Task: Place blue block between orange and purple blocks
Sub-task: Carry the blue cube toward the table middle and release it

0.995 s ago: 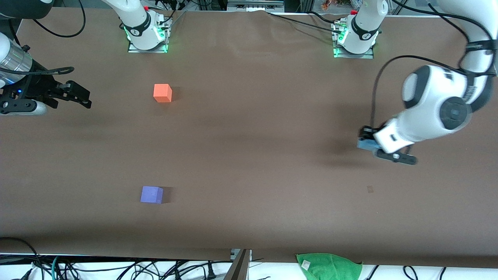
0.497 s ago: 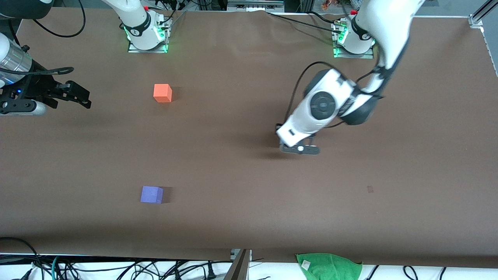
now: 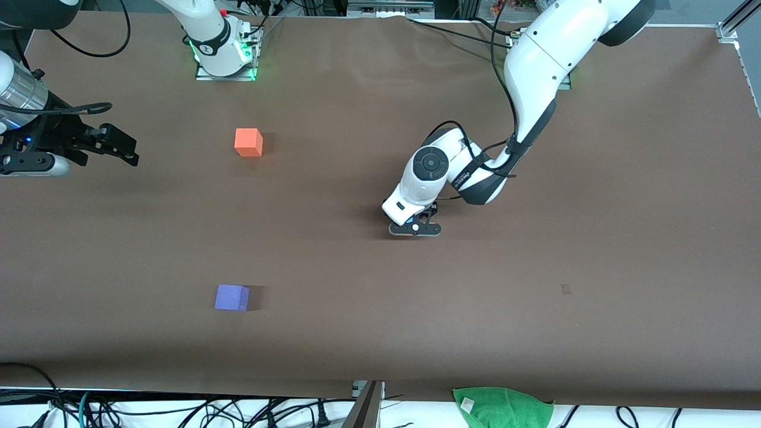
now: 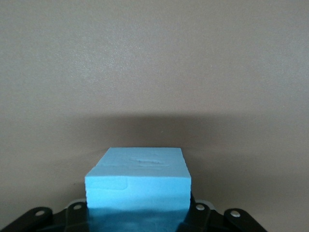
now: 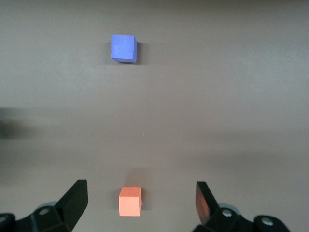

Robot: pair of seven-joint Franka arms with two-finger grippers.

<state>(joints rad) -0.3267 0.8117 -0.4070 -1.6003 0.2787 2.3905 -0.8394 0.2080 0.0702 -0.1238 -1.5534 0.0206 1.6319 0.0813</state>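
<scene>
The blue block (image 4: 138, 181) is a light sky-blue cube held in my left gripper (image 3: 414, 228), which is shut on it just above the middle of the brown table (image 3: 357, 333). The arm hides most of the block in the front view. The orange block (image 3: 248, 142) sits toward the right arm's end of the table. The purple block (image 3: 231, 297) lies nearer to the front camera than the orange one, with a wide bare gap between them. My right gripper (image 3: 122, 146) waits open and empty beside the orange block (image 5: 130, 201), with the purple block (image 5: 123, 48) also in its wrist view.
A green cloth (image 3: 502, 407) hangs at the table's edge nearest the front camera. The two arm bases (image 3: 225, 56) stand along the edge farthest from it. Cables lie off the table's edges.
My left arm has swung from the left arm's end of the table to over the middle, carrying the blue block. The right arm and the orange and purple blocks have not moved.
</scene>
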